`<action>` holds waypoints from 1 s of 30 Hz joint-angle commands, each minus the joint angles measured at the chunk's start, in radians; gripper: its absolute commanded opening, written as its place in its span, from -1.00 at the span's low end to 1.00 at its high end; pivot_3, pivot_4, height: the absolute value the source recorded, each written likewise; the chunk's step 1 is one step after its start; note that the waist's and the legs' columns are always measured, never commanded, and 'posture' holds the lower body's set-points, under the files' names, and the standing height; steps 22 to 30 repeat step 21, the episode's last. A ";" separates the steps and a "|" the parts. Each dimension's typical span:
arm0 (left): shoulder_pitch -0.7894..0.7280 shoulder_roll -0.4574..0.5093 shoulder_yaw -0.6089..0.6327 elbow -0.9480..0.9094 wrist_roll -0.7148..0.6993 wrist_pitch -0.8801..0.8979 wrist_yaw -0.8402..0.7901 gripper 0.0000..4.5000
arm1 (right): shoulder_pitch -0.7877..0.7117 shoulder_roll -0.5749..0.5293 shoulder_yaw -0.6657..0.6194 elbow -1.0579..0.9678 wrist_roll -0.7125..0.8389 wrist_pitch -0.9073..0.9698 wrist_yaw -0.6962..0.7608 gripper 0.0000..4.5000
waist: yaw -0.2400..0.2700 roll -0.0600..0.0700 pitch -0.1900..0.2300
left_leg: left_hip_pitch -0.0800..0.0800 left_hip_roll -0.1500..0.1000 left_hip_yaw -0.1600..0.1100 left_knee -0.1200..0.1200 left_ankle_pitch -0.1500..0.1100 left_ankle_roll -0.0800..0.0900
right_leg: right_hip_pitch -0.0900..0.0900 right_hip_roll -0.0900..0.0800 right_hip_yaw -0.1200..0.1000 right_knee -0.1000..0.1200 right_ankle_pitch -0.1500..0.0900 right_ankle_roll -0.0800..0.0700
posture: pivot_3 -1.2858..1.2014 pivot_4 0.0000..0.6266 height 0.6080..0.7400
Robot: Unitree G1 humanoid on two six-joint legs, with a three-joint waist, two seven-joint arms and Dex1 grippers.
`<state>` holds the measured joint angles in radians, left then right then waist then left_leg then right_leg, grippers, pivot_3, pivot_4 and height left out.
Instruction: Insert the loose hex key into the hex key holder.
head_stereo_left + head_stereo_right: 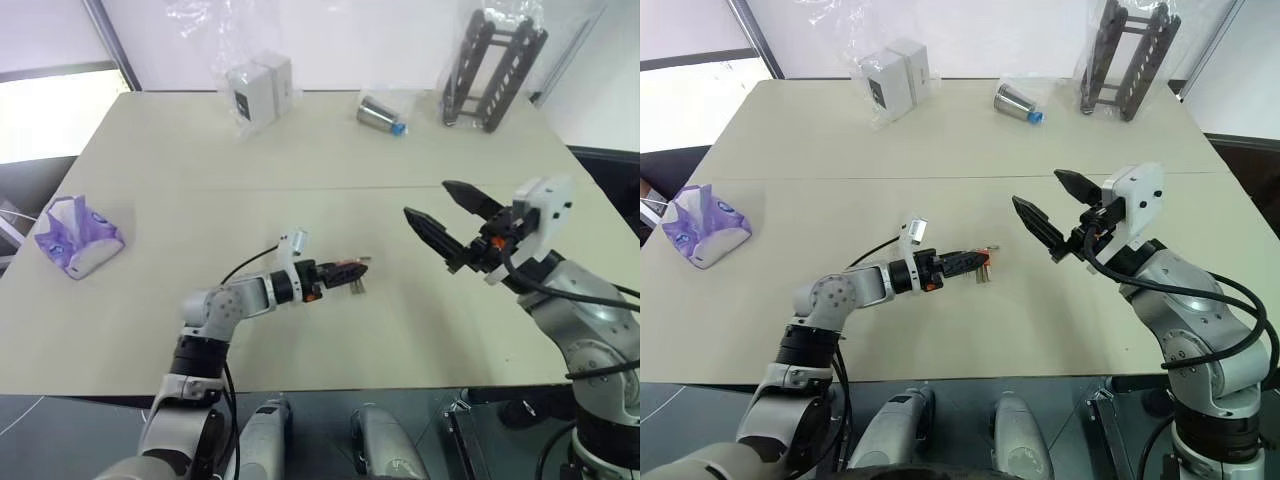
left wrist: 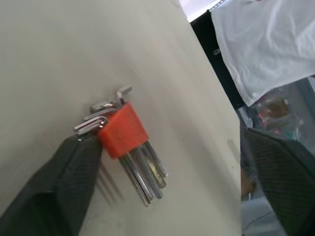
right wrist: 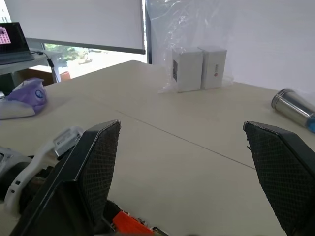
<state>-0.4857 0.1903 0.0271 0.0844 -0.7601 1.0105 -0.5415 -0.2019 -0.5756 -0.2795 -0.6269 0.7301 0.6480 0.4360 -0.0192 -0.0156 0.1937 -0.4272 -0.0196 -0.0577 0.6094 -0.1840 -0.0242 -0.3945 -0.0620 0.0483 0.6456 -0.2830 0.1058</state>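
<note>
The hex key holder (image 2: 123, 130), a red-orange block with several silver keys through it, lies flat on the beige table (image 1: 330, 150). My left gripper (image 2: 170, 137) is low over the table and open. The holder lies between its fingers, against the one finger (image 2: 59, 191) and well apart from the other. In the head views the left gripper (image 1: 350, 270) reaches toward the table's middle, with the holder (image 1: 983, 262) at its tip. I cannot tell the loose hex key from the keys in the block. My right gripper (image 1: 426, 199) hangs open and empty above the table, to the right of the holder.
A purple tissue pack (image 1: 78, 237) lies near the left edge. At the far side stand white boxes in plastic wrap (image 1: 258, 88), a metal can (image 1: 381, 113) and a black frame in a bag (image 1: 493, 68).
</note>
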 commanded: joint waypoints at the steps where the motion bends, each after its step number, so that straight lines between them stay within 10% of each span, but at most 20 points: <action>1: 0.033 0.096 0.021 -0.088 0.045 -0.007 0.007 0.98 | -0.013 -0.034 -0.007 -0.002 0.006 -0.012 0.034 0.85 | 0.001 0.000 0.000 | 0.000 0.000 0.000 0.000 0.000 0.000 | 0.000 0.000 0.000 0.000 0.000 0.000 | 0.03 -0.52 1.00; 21: 0.085 0.590 0.093 -0.513 -0.042 -0.096 -0.371 0.98 | 0.083 -0.430 0.025 0.156 -0.084 -0.011 0.496 0.85 | 0.029 0.000 0.000 | -0.016 -0.001 0.000 -0.002 -0.002 0.003 | -0.010 -0.003 0.000 -0.014 0.001 -0.001 | 0.03 -0.52 1.00; 30: 0.085 0.590 0.093 -0.513 -0.042 -0.096 -0.371 0.98 | 0.083 -0.430 0.025 0.156 -0.084 -0.011 0.496 0.85 | 0.029 0.000 0.000 | -0.016 -0.001 0.000 -0.002 -0.002 0.003 | -0.010 -0.003 0.000 -0.014 0.001 -0.001 | 0.03 -0.52 1.00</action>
